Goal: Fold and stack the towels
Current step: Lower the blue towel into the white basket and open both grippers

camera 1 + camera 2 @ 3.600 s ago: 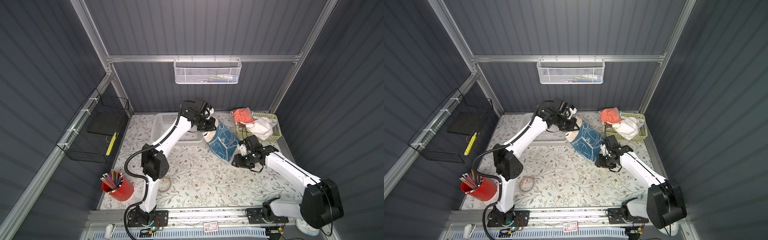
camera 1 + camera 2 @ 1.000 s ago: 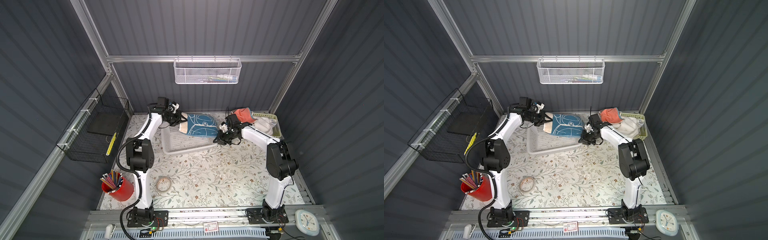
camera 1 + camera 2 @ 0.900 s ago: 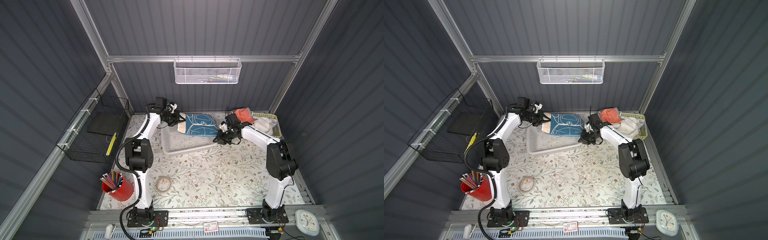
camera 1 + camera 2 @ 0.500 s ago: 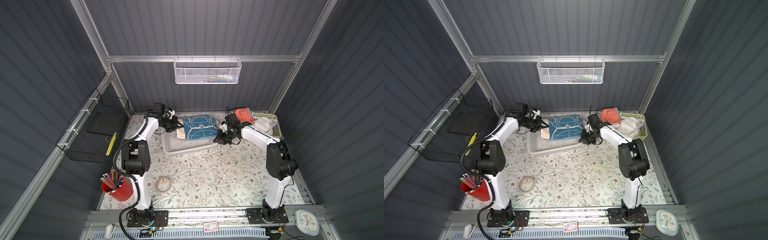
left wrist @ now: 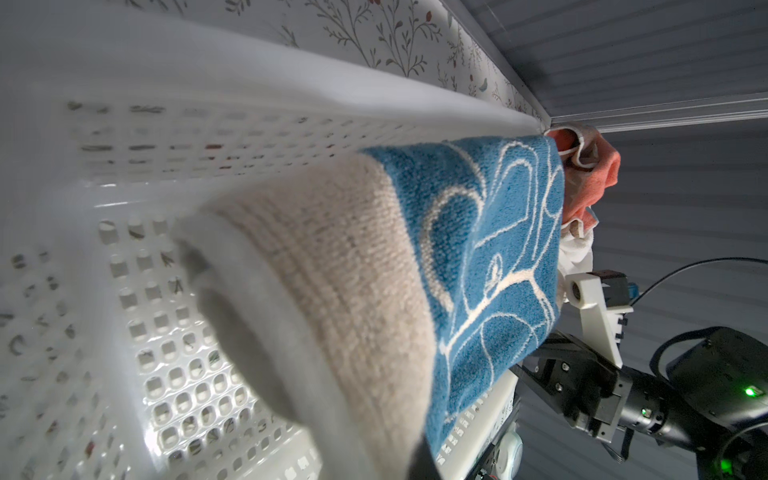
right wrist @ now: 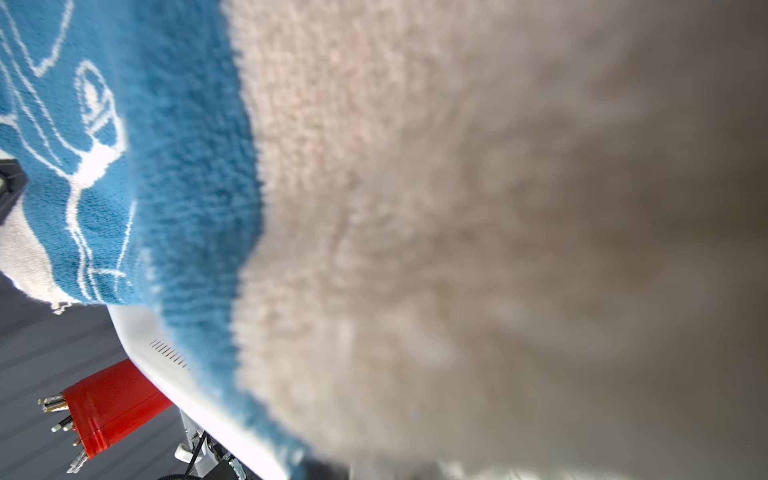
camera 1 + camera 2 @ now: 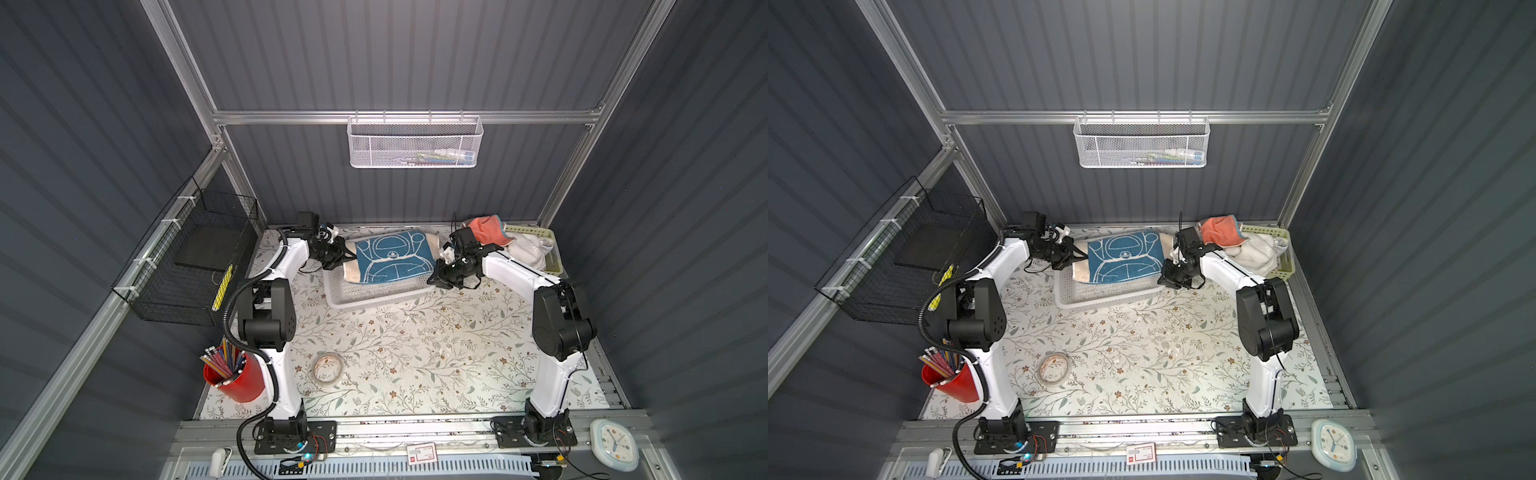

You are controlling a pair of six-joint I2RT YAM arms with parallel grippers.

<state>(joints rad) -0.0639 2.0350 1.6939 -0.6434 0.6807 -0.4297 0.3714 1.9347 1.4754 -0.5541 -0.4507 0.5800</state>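
At the upper middle of both top views, the blue towel (image 7: 390, 257) stretches flat over the white basket (image 7: 374, 296) — the left gripper (image 7: 347, 259) pinched shut on its left cream edge, the right gripper (image 7: 436, 270) clamped on its right edge.

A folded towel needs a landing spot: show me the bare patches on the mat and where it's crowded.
Bare: the wide middle of the floral mat, bordered by the white basket, the tape roll and the right arm. Crowded: the back edge, where the blue towel spans the white basket and the green basket holds other towels.
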